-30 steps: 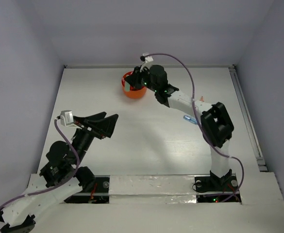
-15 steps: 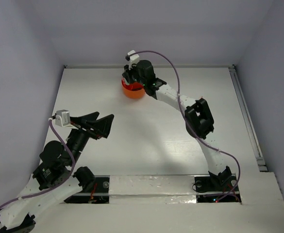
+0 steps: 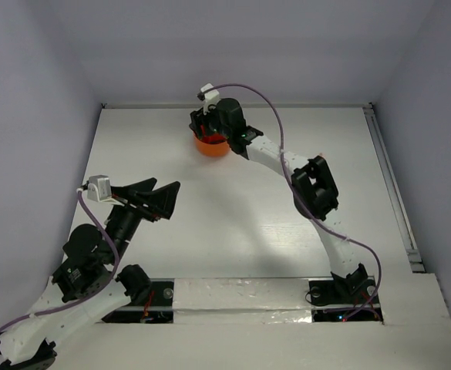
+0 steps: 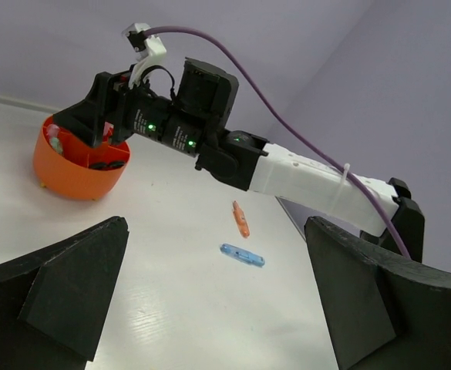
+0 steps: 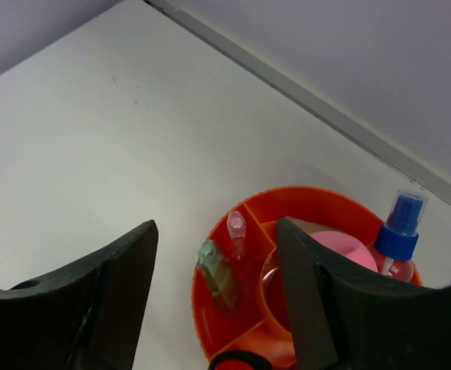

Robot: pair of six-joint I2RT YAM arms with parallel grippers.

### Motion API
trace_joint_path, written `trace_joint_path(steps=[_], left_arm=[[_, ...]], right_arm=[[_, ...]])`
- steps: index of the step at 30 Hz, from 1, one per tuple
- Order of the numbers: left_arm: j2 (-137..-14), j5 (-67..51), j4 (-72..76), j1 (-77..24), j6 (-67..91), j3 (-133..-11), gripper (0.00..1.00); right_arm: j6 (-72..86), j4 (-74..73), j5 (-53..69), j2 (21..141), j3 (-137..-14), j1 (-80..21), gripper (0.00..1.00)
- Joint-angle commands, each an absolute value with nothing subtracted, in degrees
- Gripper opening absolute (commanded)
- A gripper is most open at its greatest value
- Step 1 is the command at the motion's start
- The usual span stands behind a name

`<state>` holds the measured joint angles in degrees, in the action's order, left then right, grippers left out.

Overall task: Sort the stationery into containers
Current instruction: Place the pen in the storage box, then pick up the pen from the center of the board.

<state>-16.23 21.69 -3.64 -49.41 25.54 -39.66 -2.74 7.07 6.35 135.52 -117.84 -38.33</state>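
The round orange tub (image 3: 213, 148) stands at the back of the table. My right gripper (image 3: 204, 127) hangs right over it, open, with nothing between its fingers (image 5: 113, 297). In the right wrist view the tub (image 5: 318, 196) shows a green piece (image 5: 219, 276) and a clear pink capsule (image 5: 237, 230) lying in one outer compartment. A black scissors handle (image 5: 242, 361) peeks in at the bottom edge. My left gripper (image 3: 166, 194) is open over the near left of the table, far from the tub. Ahead of it on the table lie an orange capsule (image 4: 241, 219) and a blue pen-like tube (image 4: 242, 255).
A blue-capped spray bottle (image 5: 398, 235) and a pink round piece (image 5: 341, 250) also sit in the tub. The right arm (image 3: 287, 166) stretches across the table's back right and hides the blue and orange pieces from the top view. A rail (image 3: 391, 185) runs along the right edge.
My right gripper moved lower over the tub, then opened; the green piece now lies in a compartment. The left arm shifted slightly left and stays open.
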Motion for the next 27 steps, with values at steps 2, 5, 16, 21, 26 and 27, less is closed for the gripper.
trace_joint_path(steps=[2,5,16,21,26,27], left_arm=[[-17.74,21.01,-0.35,-49.48,25.23,-38.93,0.99],[-19.59,19.43,0.95,-49.48,25.14,-39.37,0.99],[-25.56,10.38,12.47,-49.48,27.42,-34.54,0.99],[-34.18,1.42,19.41,-49.48,28.74,-31.56,0.99],[-40.95,-4.48,25.74,-49.48,31.28,-28.92,0.99],[-41.22,-5.0,26.45,-49.48,31.55,-28.31,0.99]], right_arm=[[0.26,12.21,10.02,125.43,-115.14,-38.67,0.69],[3.94,12.92,8.54,116.77,-108.57,-38.67,0.69],[20.99,-3.43,-15.12,81.22,-62.95,-24.35,0.09],[25.22,-6.77,-8.63,79.36,-52.67,-5.21,0.44],[24.7,-9.75,-7.12,85.69,-52.56,-1.41,0.65],[24.52,-9.76,-6.86,86.48,-52.38,-1.41,0.65]])
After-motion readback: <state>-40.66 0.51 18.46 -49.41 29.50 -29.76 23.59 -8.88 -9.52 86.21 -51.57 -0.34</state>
